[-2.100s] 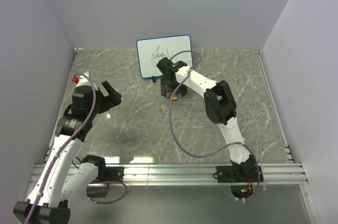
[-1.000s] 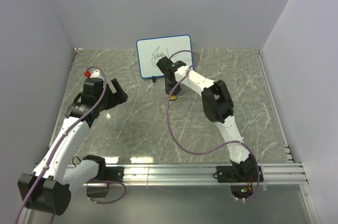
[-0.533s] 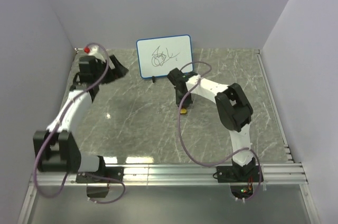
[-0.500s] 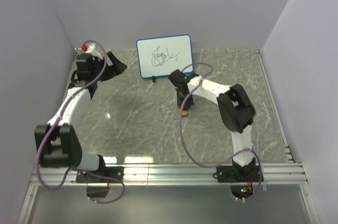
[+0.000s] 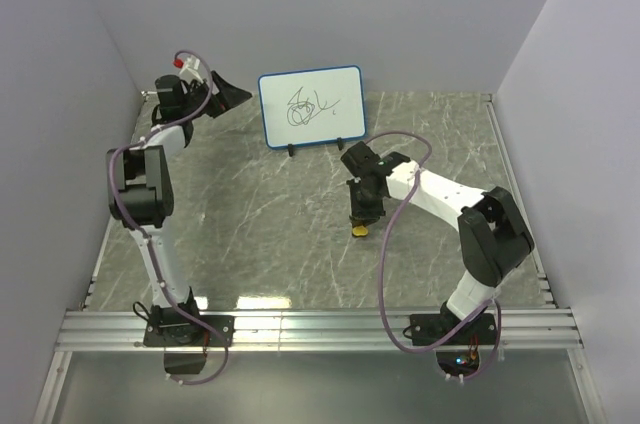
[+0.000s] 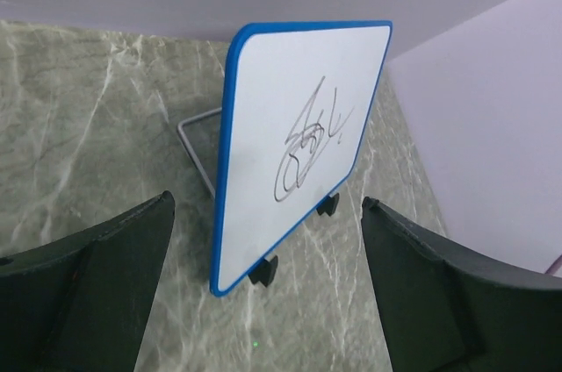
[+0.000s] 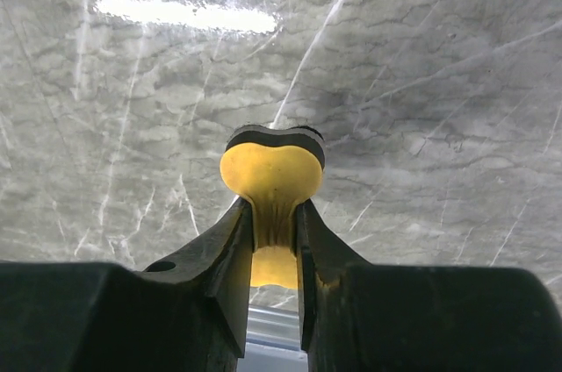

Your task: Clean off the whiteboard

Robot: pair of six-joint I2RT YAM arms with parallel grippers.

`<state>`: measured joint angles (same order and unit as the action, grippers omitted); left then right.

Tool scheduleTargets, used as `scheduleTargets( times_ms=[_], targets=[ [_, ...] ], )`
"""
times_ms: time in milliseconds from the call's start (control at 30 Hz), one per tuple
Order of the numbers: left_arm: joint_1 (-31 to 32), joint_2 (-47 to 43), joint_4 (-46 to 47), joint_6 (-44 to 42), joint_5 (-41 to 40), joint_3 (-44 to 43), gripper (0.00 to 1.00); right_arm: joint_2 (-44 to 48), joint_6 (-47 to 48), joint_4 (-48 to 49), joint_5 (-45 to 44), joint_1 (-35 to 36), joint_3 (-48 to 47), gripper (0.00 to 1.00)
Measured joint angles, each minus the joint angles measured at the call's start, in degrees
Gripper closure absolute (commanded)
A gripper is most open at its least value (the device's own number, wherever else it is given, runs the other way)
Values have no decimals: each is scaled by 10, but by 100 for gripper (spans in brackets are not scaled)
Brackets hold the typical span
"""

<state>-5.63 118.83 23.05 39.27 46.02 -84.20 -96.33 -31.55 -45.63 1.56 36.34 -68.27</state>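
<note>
The whiteboard stands upright at the back of the table on two black clip feet, blue-rimmed, with a black scribble on its face. In the left wrist view the whiteboard shows at a slant between my spread fingers. My left gripper is open just left of the board, apart from it. My right gripper hangs over the table in front of the board, shut on a yellow eraser with a dark pad on its far side; the foam bulges out beyond the fingertips.
A grey wire stand props the board from behind. Grey walls close in the marble table on three sides. An aluminium rail runs along the near edge by the arm bases.
My left arm has swung from the left middle of the table up to the board's left side. My right gripper has carried the eraser away from the board, toward the near right.
</note>
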Motion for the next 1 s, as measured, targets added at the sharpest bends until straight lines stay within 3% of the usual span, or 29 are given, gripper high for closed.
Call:
scheduleTargets(
  times_ms=[467, 533, 567, 600, 767, 1000],
  targets=[
    [39, 181, -21, 9, 2, -198, 10, 0, 1, -2, 13, 0, 12, 100],
    [47, 200, -24, 13, 3, -221, 15, 0, 1, -2, 13, 0, 12, 100],
    [49, 206, -23, 20, 3, -224, 29, 0, 1, -3, 13, 0, 12, 100],
    [52, 210, -21, 27, 6, -227, 35, 0, 1, -3, 13, 0, 12, 100],
    [63, 230, 2, 56, 26, -229, 51, 0, 1, -3, 11, 0, 12, 100],
    [77, 252, 61, 106, 73, -228, 66, 9, 1, 0, 11, 0, 27, 100]
  ],
)
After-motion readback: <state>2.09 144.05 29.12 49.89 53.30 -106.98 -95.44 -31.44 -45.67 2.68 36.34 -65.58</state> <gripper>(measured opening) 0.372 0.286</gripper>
